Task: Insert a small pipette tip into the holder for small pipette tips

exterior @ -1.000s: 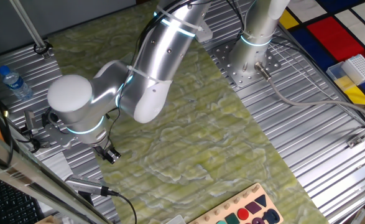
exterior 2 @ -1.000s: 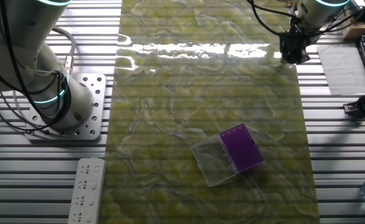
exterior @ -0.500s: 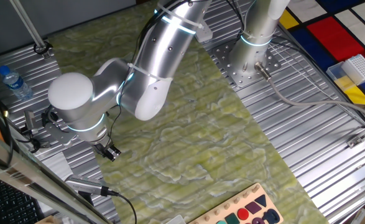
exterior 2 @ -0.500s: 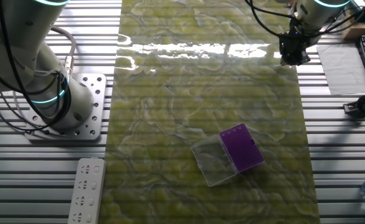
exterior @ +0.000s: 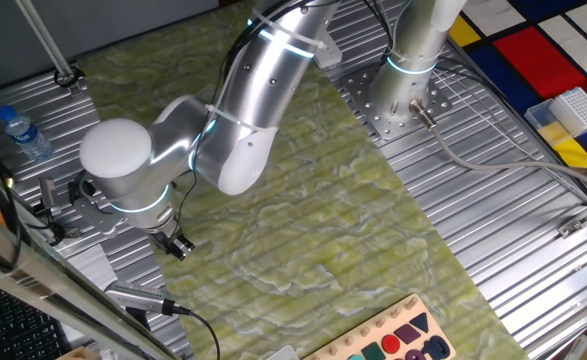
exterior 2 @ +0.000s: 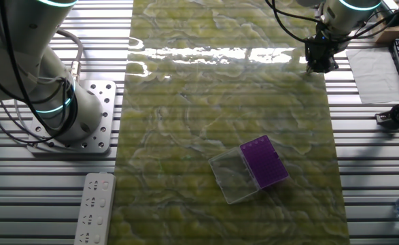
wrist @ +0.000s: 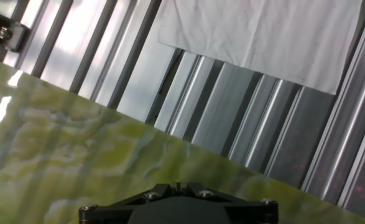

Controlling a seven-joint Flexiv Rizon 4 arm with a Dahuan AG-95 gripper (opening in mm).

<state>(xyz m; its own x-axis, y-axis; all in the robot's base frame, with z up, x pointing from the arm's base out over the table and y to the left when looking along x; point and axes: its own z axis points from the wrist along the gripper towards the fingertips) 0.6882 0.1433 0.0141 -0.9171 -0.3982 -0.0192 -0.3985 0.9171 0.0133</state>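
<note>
The holder for small pipette tips (exterior 2: 264, 162) lay on the green mat (exterior 2: 185, 122), toward its near right part in the other fixed view: a flat purple square with its clear cover (exterior 2: 234, 177) hinged open and lying flat beside it, touching along one edge. I could not make out any loose pipette tip anywhere, neither on the mat nor at the fingers.

I judged a tip would be very light, thin-walled and slippery, easy to flick away or crush, so I would pinch it gently around the wider collar end and keep the narrow point free and upright for the hole. The holder looked light too and might slide under a push.

The gripper (exterior 2: 319, 61) hung low at the mat's far right edge, well apart from the holder, beside a white sheet (exterior 2: 374, 76). In one fixed view the gripper (exterior: 178, 243) showed only as a small dark shape under the wrist. The hand view showed the dark base, and the jaws were pressed together.
</note>
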